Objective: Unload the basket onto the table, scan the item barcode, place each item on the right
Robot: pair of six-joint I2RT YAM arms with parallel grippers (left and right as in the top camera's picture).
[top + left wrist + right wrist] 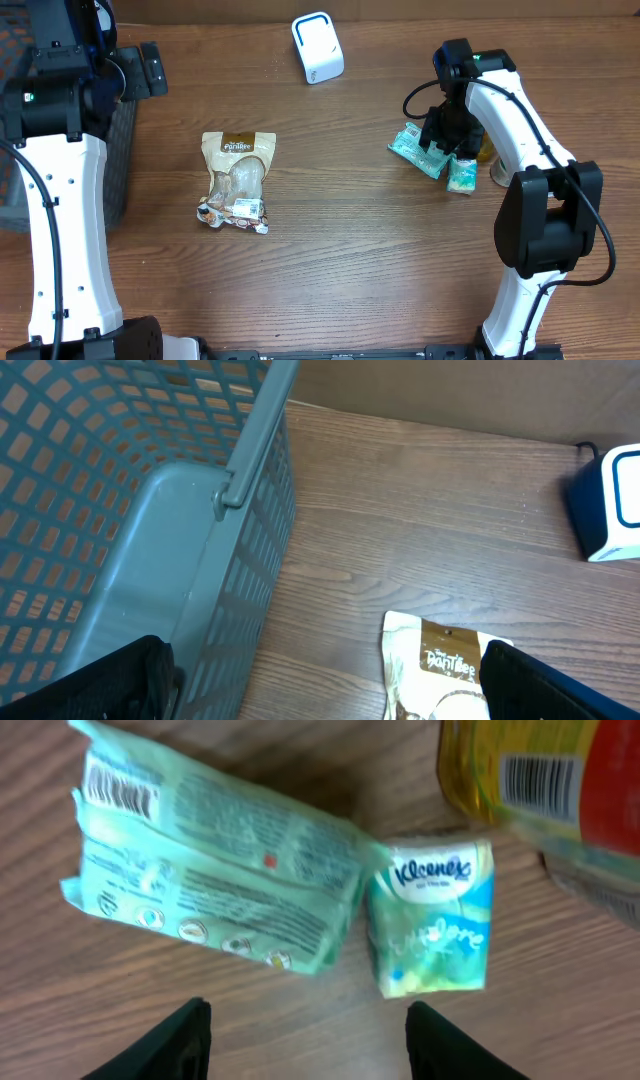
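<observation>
Wooden table [350, 260] lies bare across the overhead view's middle and bottom, so there is good room to swing. The grey basket [150, 510] walls off the left edge. At right, the green wipes pack [220, 870] lies flat, barcode up, against a Kleenex pack [435, 915]. Both look light, soft and slick-wrapped, so I'd pinch a narrow side. The right gripper [310, 1040] hovers above them, jaws parted and empty. The left gripper [330, 675], beside the basket, is spread wide and holds nothing. The scanner [317, 47] sits top centre.
</observation>
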